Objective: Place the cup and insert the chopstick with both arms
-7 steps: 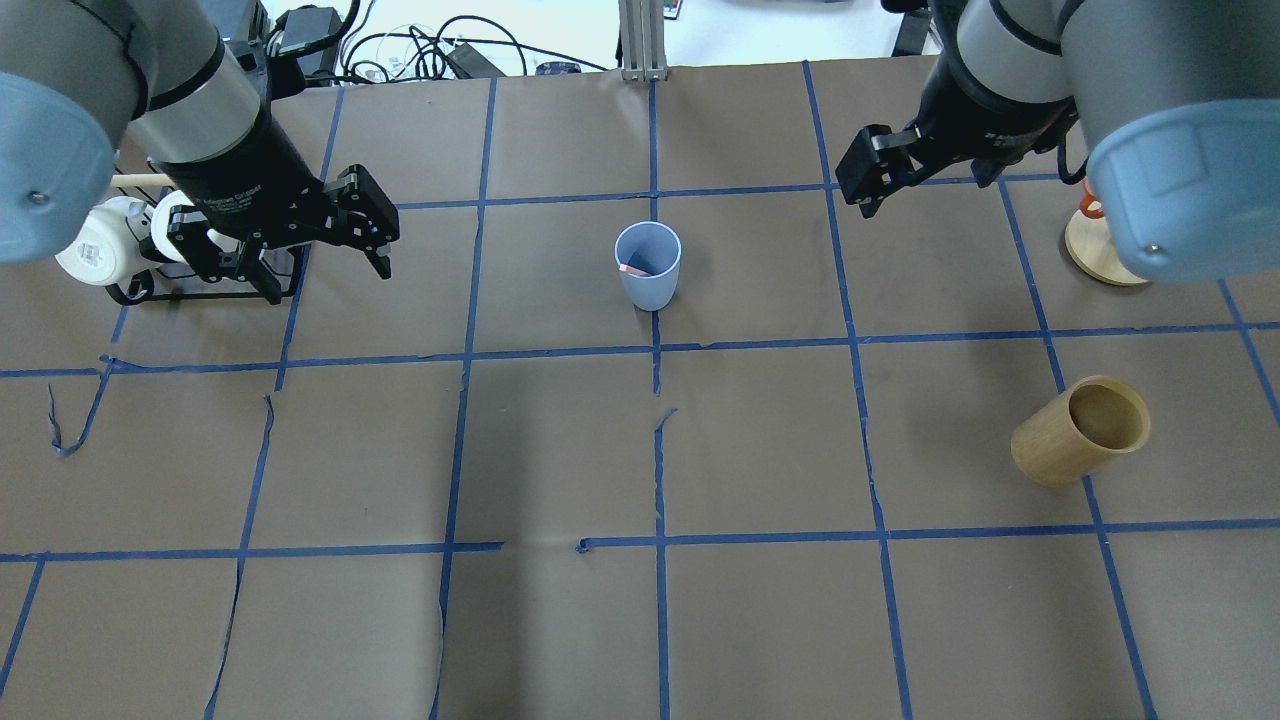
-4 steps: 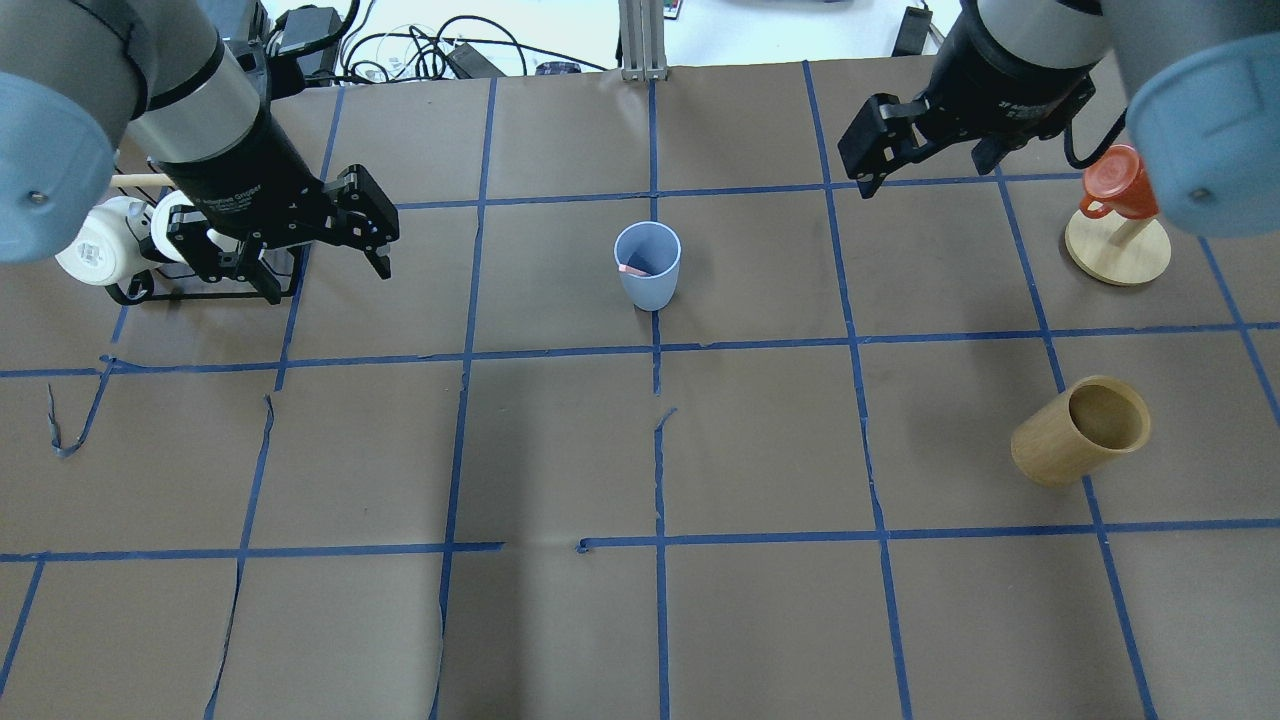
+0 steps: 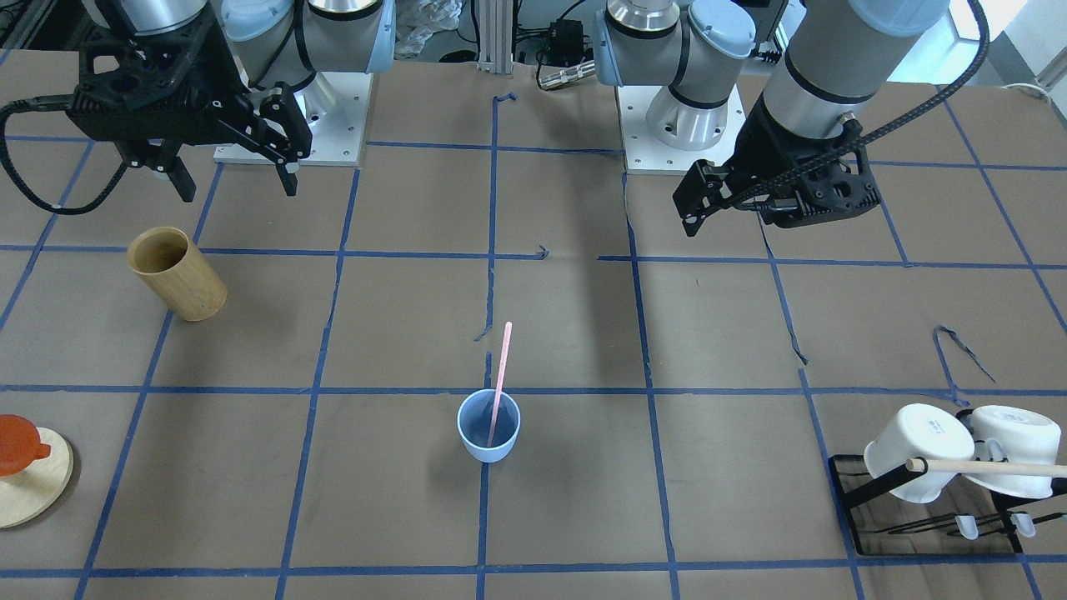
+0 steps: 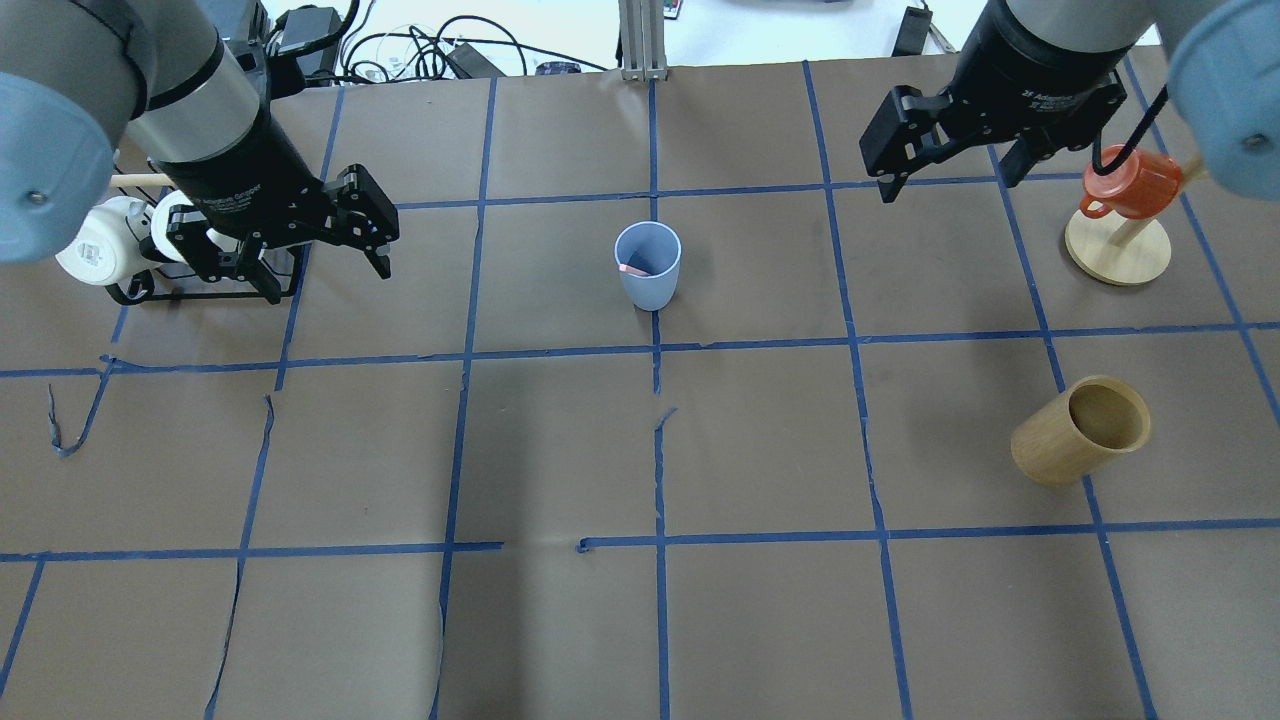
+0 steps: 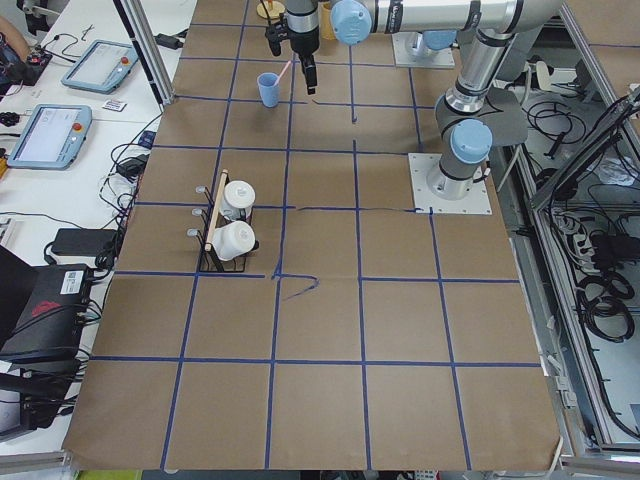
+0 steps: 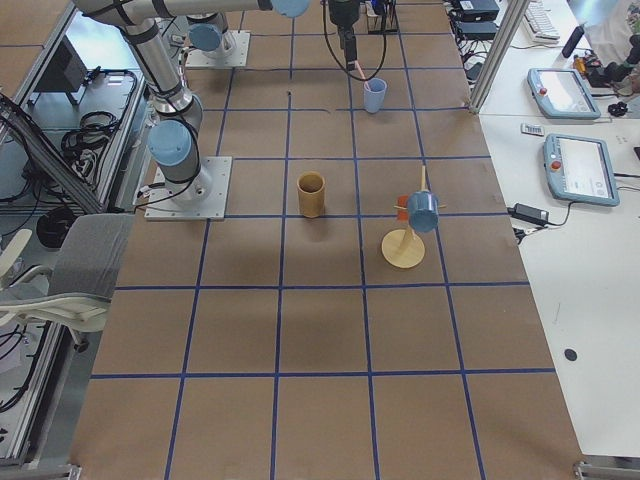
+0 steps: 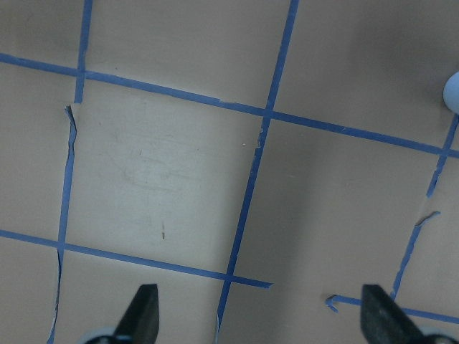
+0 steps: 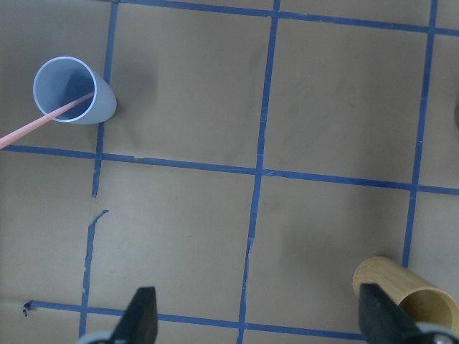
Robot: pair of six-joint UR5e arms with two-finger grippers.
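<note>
Left wrist: you see the left gripper [image 7: 262, 319] with both fingers spread wide and nothing between them. Below it lies the brown paper table [image 7: 179, 165] with blue tape lines. A sliver of the blue cup [image 7: 452, 92] shows at the right edge.

Right wrist: the right gripper [image 8: 258, 319] is likewise spread and empty. The blue cup stands upright at upper left, on a tape line. The pink chopstick [image 8: 43, 120] sits in it, leaning on the rim and running off the left edge. A bamboo cup [image 8: 405, 297] is at lower right.

Overhead: you find the blue cup by a tape crossing in the far middle of the table, well apart from both grippers. The left gripper hovers beside the black rack [image 4: 210, 296] holding white mugs [image 4: 95, 250]. The right gripper hangs near the red mug [image 4: 1130, 185] on its wooden stand [image 4: 1118, 255].

Front-facing: the chopstick's lower end is inside the cup and its top leans toward the robot's base. Both grippers are above the table, touching nothing.

Side views: cup and chopstick appear small at the far end, and the fingers are too small to judge there.
</note>
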